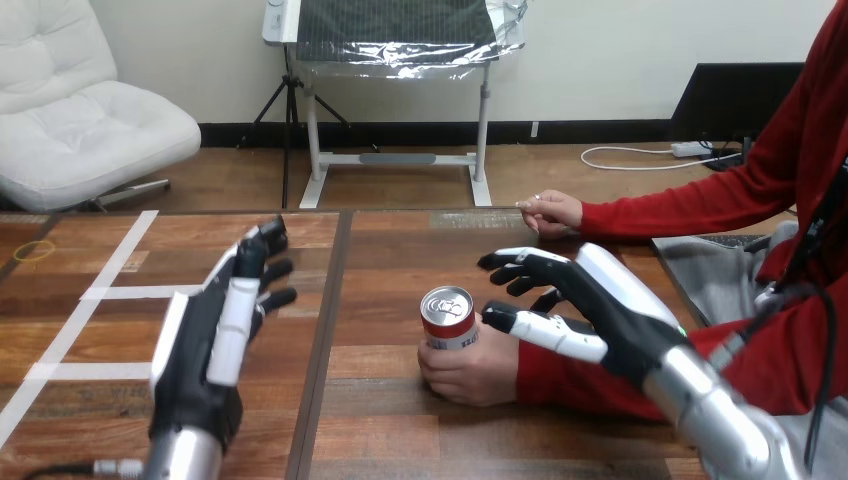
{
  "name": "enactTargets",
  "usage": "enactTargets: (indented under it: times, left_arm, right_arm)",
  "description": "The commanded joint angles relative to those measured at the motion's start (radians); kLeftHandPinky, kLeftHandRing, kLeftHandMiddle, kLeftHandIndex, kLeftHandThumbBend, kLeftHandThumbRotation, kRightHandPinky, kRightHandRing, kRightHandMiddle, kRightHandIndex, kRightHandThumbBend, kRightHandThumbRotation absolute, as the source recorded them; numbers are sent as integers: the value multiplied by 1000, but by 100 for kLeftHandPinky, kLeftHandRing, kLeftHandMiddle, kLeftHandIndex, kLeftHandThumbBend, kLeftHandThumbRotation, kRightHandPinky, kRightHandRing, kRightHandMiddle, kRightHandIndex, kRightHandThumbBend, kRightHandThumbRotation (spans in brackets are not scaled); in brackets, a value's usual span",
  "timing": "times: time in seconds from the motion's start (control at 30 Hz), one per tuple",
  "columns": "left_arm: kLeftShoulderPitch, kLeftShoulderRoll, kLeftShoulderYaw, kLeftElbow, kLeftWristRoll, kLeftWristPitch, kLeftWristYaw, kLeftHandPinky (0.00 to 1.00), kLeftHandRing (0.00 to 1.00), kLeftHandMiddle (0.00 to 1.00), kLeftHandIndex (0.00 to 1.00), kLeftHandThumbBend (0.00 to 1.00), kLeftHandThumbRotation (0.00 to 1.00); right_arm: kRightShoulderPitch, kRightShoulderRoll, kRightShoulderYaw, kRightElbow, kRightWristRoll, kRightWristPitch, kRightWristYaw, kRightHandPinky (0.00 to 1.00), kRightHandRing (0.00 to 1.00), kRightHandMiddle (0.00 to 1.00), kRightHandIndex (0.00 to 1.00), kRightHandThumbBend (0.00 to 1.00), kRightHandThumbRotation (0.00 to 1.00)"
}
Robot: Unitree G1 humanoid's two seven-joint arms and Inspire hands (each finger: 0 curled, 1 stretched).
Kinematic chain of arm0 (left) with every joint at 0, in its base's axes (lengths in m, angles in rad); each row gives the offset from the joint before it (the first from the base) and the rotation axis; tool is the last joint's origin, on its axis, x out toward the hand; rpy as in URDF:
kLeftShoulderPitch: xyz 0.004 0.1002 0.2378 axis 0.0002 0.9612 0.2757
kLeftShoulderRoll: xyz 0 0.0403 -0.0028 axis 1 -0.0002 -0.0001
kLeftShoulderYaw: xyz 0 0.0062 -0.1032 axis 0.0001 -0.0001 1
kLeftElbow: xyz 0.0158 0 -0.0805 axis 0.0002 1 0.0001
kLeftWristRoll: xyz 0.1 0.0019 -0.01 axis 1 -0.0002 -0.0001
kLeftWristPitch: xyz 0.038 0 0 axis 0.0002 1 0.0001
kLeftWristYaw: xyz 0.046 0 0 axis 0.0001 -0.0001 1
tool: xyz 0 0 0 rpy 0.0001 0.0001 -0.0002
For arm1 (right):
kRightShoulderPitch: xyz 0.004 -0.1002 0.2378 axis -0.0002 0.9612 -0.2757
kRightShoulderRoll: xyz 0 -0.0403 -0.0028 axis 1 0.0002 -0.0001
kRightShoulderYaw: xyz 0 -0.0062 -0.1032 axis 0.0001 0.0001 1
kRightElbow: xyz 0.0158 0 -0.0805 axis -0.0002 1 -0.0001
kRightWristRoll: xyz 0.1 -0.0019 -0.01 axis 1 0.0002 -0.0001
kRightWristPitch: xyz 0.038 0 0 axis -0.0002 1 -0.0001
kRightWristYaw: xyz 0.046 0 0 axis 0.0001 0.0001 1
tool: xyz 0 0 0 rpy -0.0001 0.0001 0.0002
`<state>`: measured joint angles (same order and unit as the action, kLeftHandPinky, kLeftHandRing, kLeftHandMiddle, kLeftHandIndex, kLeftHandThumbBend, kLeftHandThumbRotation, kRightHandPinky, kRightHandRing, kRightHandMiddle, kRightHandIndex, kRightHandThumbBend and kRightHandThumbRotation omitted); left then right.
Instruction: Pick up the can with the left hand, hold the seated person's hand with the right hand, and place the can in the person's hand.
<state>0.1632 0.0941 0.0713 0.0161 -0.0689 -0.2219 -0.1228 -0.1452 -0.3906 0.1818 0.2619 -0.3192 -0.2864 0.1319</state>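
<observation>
Centre frame, the can (447,318) stands in the person's hand (470,372) on the worktop (400,440). Left robot hand (215,340), lower left, open and empty. Right robot hand (590,300) is spread open just right of the can, and a clumsy swing could topple it.

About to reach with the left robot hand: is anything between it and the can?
Nothing lies on the table between the left robot hand and the can. But the person's hand is wrapped round the can's lower part, and the right robot hand, open, sits close at its right.
</observation>
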Motion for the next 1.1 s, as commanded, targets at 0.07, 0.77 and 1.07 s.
enactTargets:
  times: [0.07,0.77,1.07]
  left_arm:
    - [13,-31,-34,-73,-9,-122,-18,78,82,84,81,58,100]
    - [97,-86,-86,-71,37,-249,22,72,77,77,75,57,100]
    - [97,-63,-97,-76,66,-253,14,71,76,77,75,54,100]
  right_arm:
    - [59,83,-61,-167,72,-51,-84,70,81,84,86,95,100]
    - [202,258,-42,-197,373,-256,-11,87,89,89,89,90,100]
    - [223,316,-39,-175,458,-286,42,91,88,88,89,85,100]
